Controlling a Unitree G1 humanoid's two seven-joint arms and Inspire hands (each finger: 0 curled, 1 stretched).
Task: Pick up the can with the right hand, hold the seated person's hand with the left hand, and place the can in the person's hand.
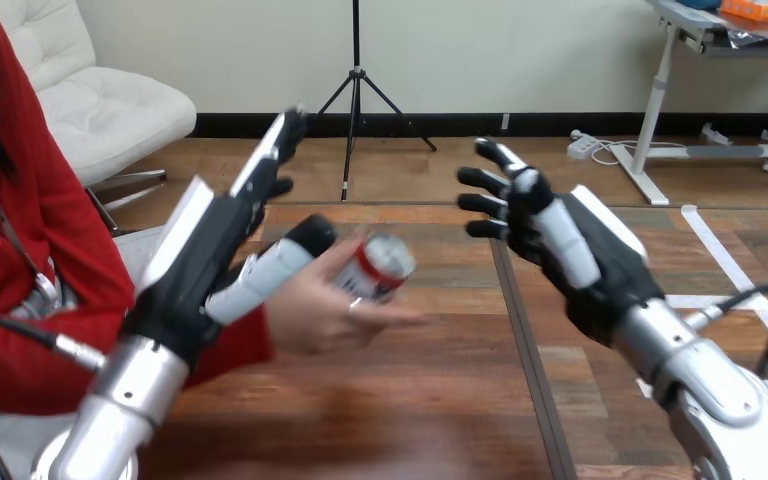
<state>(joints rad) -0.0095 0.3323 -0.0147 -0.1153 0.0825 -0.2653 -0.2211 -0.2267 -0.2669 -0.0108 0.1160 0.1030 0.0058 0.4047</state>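
- The wooden table [440, 400] fills the near part of the scene. Its top is brown, made of boards in lighter and darker tones.
- A dark seam [525, 340] runs across the table top from far to near, a little right of the middle.
- Strips of white tape [730, 265] lie flat on the table at the right. One long strip goes slantwise toward the near right.

So the gap between the can [381, 266] and the right hand [552, 240] is wide open, and the near stretch of the table [430, 410] is free too. The left side is the crowded bit: the left hand [210, 255] stands right up against the person's hand [310, 312], thumb lying across it. Together they block any way in to the can from the left.
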